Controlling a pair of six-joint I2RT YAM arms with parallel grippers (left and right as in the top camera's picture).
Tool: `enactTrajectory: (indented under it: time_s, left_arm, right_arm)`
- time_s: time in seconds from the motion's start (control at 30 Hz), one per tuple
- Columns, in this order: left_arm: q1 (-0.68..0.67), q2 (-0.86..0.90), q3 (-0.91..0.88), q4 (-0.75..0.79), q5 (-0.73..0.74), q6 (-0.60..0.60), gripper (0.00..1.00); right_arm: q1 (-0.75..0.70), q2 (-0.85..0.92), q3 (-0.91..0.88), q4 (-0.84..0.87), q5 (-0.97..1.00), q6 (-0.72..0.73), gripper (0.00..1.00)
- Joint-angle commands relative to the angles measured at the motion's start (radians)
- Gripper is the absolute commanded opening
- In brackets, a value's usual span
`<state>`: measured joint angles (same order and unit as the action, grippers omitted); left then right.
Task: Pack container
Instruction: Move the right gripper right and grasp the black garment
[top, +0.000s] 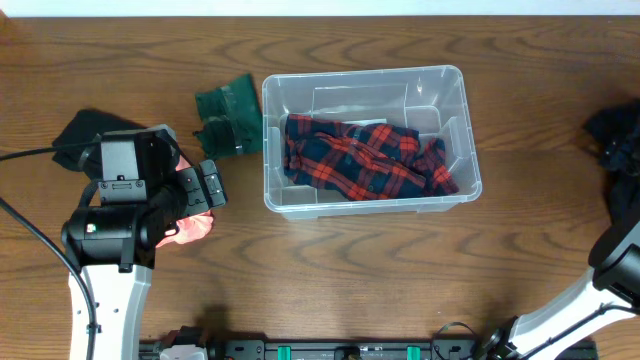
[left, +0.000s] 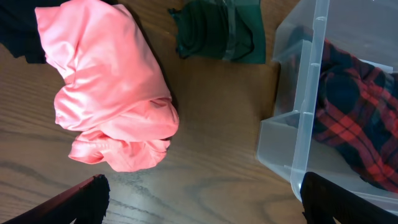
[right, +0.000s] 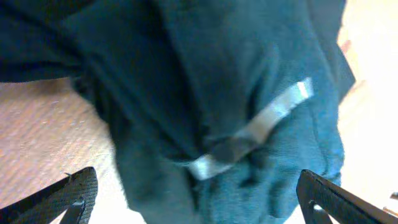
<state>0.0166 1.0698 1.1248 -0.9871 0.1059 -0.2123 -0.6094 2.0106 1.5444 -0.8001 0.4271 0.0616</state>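
Left pincer wide over pink garment; partial pinch risks trailing fabric snagging container rim. Right pincer likewise wide.

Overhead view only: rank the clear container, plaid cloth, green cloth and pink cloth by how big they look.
1. container
2. plaid cloth, lying inside it
3. green cloth
Not ranked: pink cloth. The left arm covers most of it, so its visible patch says little.

I sat at a robotics lab bench: wood-grain table, black mounting rail w/ green clips at 6 o'clock, cable at 9 o'clock.
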Motion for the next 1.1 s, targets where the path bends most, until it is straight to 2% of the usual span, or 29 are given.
enactTrajectory:
  time_s: [0.0, 0.17, 0.33, 0.4, 0.57, 0.6, 0.63, 0.77, 0.8, 1.07]
  left_arm:
    - [0.0, -0.002, 0.024, 0.001, 0.011, 0.009, 0.98]
    - [0.0, 0.001, 0.024, 0.001, 0.011, 0.009, 0.98]
    - [0.0, 0.001, 0.024, 0.001, 0.011, 0.009, 0.98]
    - [0.0, 0.001, 0.024, 0.001, 0.011, 0.009, 0.98]
    - [0.0, 0.001, 0.024, 0.001, 0.011, 0.008, 0.98]
    - [0.0, 0.001, 0.024, 0.001, 0.011, 0.009, 0.98]
    - [0.0, 0.001, 0.024, 0.001, 0.011, 0.009, 0.98]
    - [0.0, 0.001, 0.024, 0.001, 0.011, 0.009, 0.98]
    - [0.0, 0.001, 0.024, 0.001, 0.011, 0.009, 0.98]
    - [0.0, 0.001, 0.024, 0.001, 0.011, 0.009, 0.98]
  right_arm:
    - [-0.035, -0.015, 0.003, -0.003, 0.01, 0.022, 0.99]
    - [-0.07, 0.002, 0.003, 0.005, 0.009, 0.044, 0.95]
    - [-0.097, 0.02, -0.001, 0.008, -0.027, 0.047, 0.75]
    - [-0.104, 0.037, -0.001, 0.008, -0.056, 0.046, 0.7]
    - [-0.106, 0.101, -0.002, 0.006, -0.089, 0.042, 0.71]
    - [-0.105, 0.112, -0.002, 0.003, -0.099, 0.042, 0.66]
    - [-0.104, 0.119, -0.002, -0.002, -0.107, 0.039, 0.58]
    - [-0.094, 0.099, 0.011, -0.028, -0.154, 0.039, 0.04]
    - [-0.09, 0.082, 0.018, -0.035, -0.162, 0.039, 0.01]
    - [0.022, -0.2, 0.075, -0.063, -0.261, 0.003, 0.01]
